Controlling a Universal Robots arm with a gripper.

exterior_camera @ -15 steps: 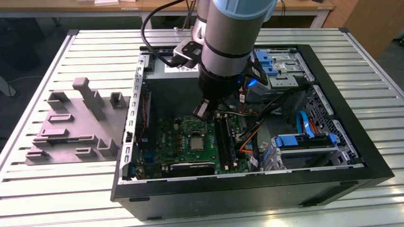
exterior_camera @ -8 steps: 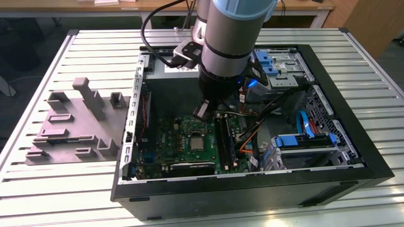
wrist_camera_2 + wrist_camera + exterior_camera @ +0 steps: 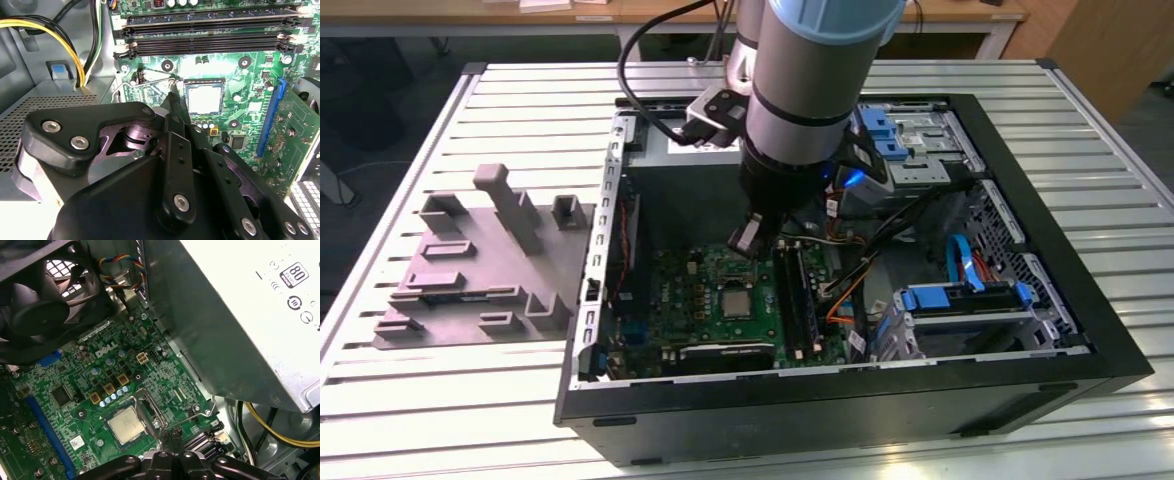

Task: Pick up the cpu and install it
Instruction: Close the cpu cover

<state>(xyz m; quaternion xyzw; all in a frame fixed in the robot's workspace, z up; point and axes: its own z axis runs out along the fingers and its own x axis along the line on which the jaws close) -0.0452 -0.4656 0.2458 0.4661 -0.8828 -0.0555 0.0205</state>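
Observation:
The cpu (image 3: 738,303) is a small silver-grey square lying flat in its socket on the green motherboard (image 3: 680,310) inside the open computer case. It shows in both wrist views (image 3: 204,98) (image 3: 125,425). The socket's metal bracket (image 3: 149,411) stands raised beside the chip, and a thin wire lever (image 3: 150,80) sticks out away from the socket. My gripper (image 3: 750,240) hangs above the board, a little off the chip's side. Its black fingertips (image 3: 175,436) are shut together with nothing held, their tip (image 3: 172,96) close to the lever's end.
A grey moulded tray (image 3: 480,270) lies on the slatted table at the exterior view's left. Inside the case are the grey power supply box (image 3: 250,315), a black fan (image 3: 40,305), memory slots (image 3: 210,20), yellow cables (image 3: 65,35) and blue drive caddies (image 3: 961,298).

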